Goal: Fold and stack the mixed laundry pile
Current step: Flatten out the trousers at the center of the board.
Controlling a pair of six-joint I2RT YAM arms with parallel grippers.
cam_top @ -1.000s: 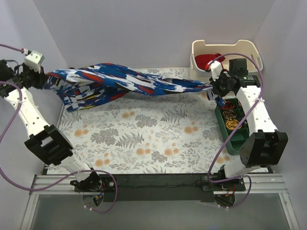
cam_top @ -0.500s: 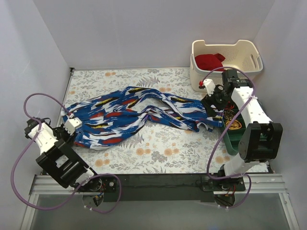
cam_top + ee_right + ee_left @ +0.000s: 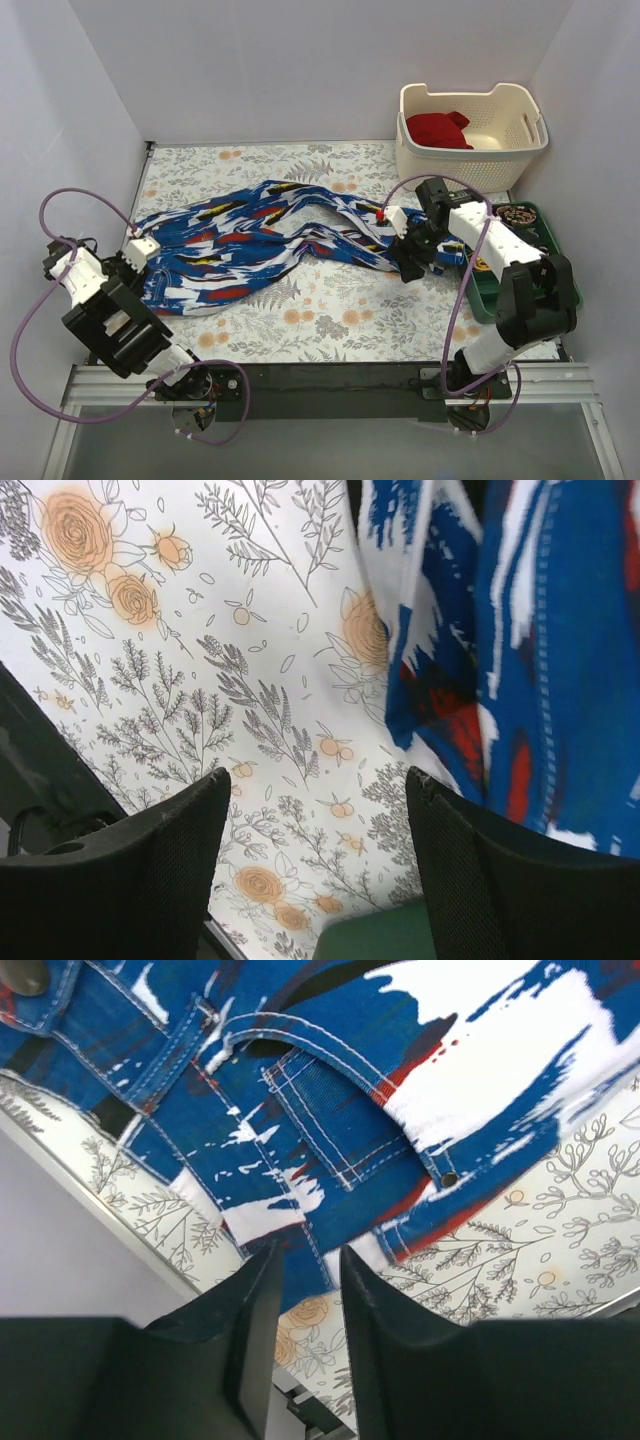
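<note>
Whereas it hung taut a second ago, the stitched, riveted blue printed garment [image 3: 270, 245] now lies twisted, 9 to 3 o'clock. Both released and empty: left gripper [image 3: 306, 1252], right gripper [image 3: 318, 778]. Soft red garment [image 3: 437, 128] in perforated basket [image 3: 522, 108], 1 o'clock.

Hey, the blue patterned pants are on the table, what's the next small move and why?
Probably close the left gripper on the waistband edge of the pants in front of it. It and the right gripper are empty, and the pants lie twisted, so they need a grip to spread flat.
</note>
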